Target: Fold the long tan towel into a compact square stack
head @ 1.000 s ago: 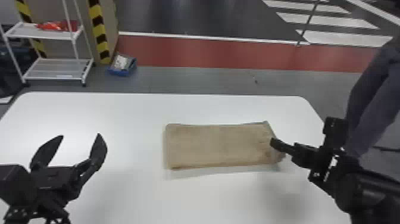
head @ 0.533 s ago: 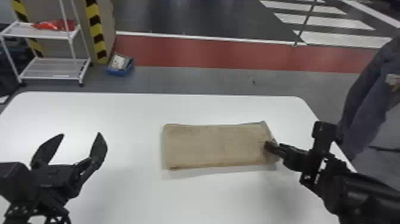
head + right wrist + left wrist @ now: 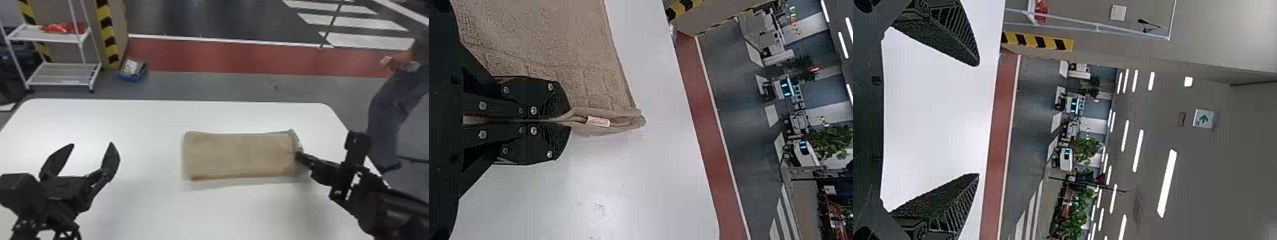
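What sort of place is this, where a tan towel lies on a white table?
Probably an indoor industrial hall or robotics workshop: yellow-and-black hazard striping edges a wall, a red floor lane runs beyond the table, and long white ceiling lights shine overhead.

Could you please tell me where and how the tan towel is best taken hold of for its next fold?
I'd grip the tan towel by its short right-hand edge, coming from the right, pinching all layers together. It lies flat and long crosswise, and the right gripper already clamps layers there, suggesting that edge suits folding leftward.
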